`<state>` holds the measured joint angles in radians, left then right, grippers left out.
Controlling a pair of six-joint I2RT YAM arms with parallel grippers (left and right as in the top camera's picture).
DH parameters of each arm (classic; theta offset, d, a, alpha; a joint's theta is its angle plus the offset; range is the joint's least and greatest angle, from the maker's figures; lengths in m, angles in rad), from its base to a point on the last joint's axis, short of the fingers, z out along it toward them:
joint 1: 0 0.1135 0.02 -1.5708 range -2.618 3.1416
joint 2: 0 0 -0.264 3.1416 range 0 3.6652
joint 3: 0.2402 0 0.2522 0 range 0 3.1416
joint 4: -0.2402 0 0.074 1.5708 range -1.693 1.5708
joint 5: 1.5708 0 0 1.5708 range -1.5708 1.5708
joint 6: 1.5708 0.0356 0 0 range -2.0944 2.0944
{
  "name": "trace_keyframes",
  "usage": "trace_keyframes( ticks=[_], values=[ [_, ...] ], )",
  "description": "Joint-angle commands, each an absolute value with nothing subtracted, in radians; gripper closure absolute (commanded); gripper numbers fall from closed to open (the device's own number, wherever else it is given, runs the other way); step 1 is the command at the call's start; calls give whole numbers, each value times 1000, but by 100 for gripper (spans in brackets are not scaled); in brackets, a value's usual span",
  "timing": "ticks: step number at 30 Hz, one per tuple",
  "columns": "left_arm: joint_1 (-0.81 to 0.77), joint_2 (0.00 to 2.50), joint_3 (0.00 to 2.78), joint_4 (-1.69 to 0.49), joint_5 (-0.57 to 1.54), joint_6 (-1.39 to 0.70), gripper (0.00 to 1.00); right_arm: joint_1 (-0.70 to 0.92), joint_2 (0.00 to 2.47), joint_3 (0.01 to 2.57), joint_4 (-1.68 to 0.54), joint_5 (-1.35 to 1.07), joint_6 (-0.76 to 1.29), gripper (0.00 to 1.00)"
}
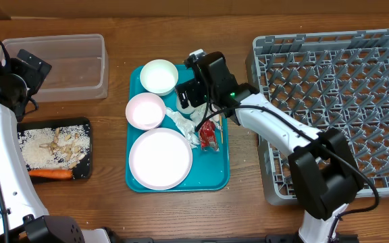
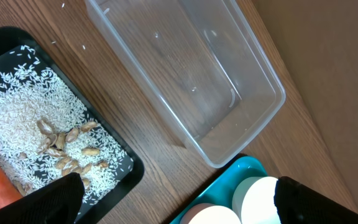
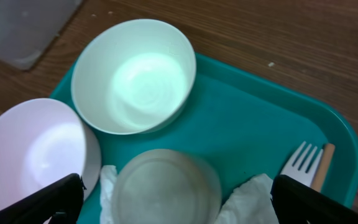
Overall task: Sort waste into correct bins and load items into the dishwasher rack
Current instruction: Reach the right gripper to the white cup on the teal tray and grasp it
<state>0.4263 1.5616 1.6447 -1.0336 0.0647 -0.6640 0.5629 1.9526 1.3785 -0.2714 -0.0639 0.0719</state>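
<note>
Currently left arm idle, right arm moving, nothing held. Left gripper [image 2: 176, 202] has its jaws spread wide and empty, hovering over the wood between the clear tub [image 1: 73, 67] and the black tray [image 1: 88, 154]. Right gripper [image 3: 179, 200] is also wide apart and empty, hanging over the upper right part of the teal tray [image 1: 216, 172], right above the white cup [image 3: 165, 186]; contact with the cup can't be told.

Clear tub sits upper left of the overhead frame, looks empty. Black tray is below it at the left edge, holding rice [image 1: 40, 145], beige scraps [image 1: 69, 142] and the carrot [image 1: 49, 173] along its lower edge.

Teal tray is centre frame. On it:
- top bowl [image 1: 159, 75] in the upper corner
- second bowl [image 1: 145, 110] just below it
- plate [image 1: 160, 158] at the bottom
- crumpled napkins [image 1: 184, 125] right of the bowls
- red wrapper [image 1: 208, 133] beside the napkins

Fork [image 3: 303, 163] and wooden stick [image 3: 324, 163] lie side by side at the tray's right edge in the right wrist view.

Dishwasher rack [image 1: 336, 101] fills the right side, no dishes in it.
</note>
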Motion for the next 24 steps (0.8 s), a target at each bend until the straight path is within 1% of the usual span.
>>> trace_keyframes(
  ticks=[1, 4, 11, 17, 18, 20, 24],
  values=[
    [425, 1556, 1652, -1036, 68, -681, 0, 563, 1989, 1407, -270, 5, 110, 0],
    [425, 1556, 1652, -1036, 68, -681, 0, 573, 2019, 1406, -270, -29, 109, 0],
    [425, 1556, 1652, -1036, 68, -681, 0, 617, 2041, 1407, -236, -27, 105, 0],
    [425, 1556, 1652, -1036, 68, -680, 0, 622, 2041, 1407, -241, -11, 107, 0],
    [425, 1556, 1652, -1036, 68, -681, 0, 622, 2041, 1407, -242, -4, 110, 3],
    [425, 1556, 1652, -1036, 68, -681, 0, 622, 2041, 1407, -241, -1, 110, 13],
    [425, 1556, 1652, -1036, 68, -681, 0, 620, 2041, 1408, -240, 0, 152, 29]
  ],
)
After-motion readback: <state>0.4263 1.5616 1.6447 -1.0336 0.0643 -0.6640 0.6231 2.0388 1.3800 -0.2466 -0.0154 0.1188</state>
